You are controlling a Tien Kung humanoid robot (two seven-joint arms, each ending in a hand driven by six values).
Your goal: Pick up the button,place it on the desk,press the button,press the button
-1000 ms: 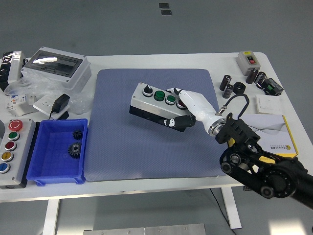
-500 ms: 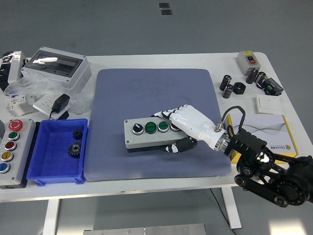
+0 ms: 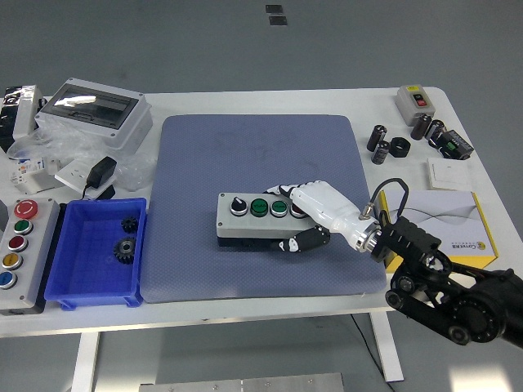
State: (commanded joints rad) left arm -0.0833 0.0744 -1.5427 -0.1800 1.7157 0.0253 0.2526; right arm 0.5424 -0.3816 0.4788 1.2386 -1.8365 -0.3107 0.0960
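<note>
Grey rectangular button box is laid lengthwise left-to-right on the blue-grey mat, buttons upward; its right end is hidden, clasped by the white right robot hand.

A white worktop carries a blue-grey mat at its middle. To the left lie a grey box, a blue bin and a button panel; right, black cylinders, a switch and a booklet.
</note>
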